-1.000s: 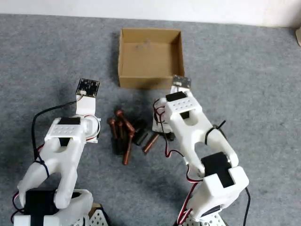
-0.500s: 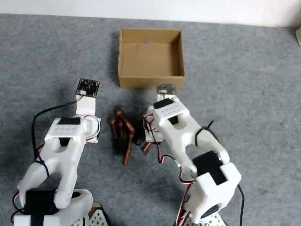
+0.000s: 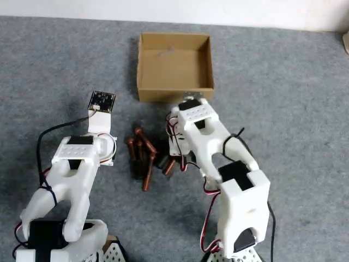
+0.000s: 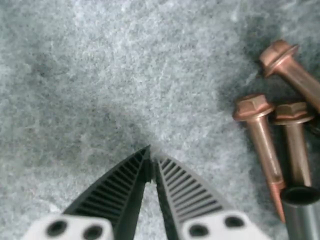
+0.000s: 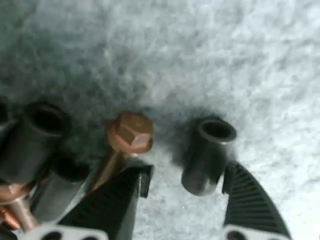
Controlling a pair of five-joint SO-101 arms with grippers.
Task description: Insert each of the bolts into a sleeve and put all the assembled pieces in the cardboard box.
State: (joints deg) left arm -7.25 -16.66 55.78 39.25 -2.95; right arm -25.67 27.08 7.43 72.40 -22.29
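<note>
Between the arms, on the carpet (image 3: 294, 120), bolts (image 3: 143, 155) and sleeves (image 3: 162, 160) lie heaped just before the box (image 3: 174, 65), which holds no assembled piece. Note the right gripper (image 5: 187, 175): spread wide, gripping nothing, its fingers straddling one sleeve (image 5: 207, 150) set apart from the heap, with a bolt (image 5: 129, 132) just beside it. Note the left gripper (image 4: 151, 159): tips pressed together, empty, over bare carpet near three bolt heads. Step in hand, by judgement: taking the first sleeve. The next move calls for closing squarely on that sleeve without catching the neighbouring bolt; the left gripper must open before taking a bolt.
</note>
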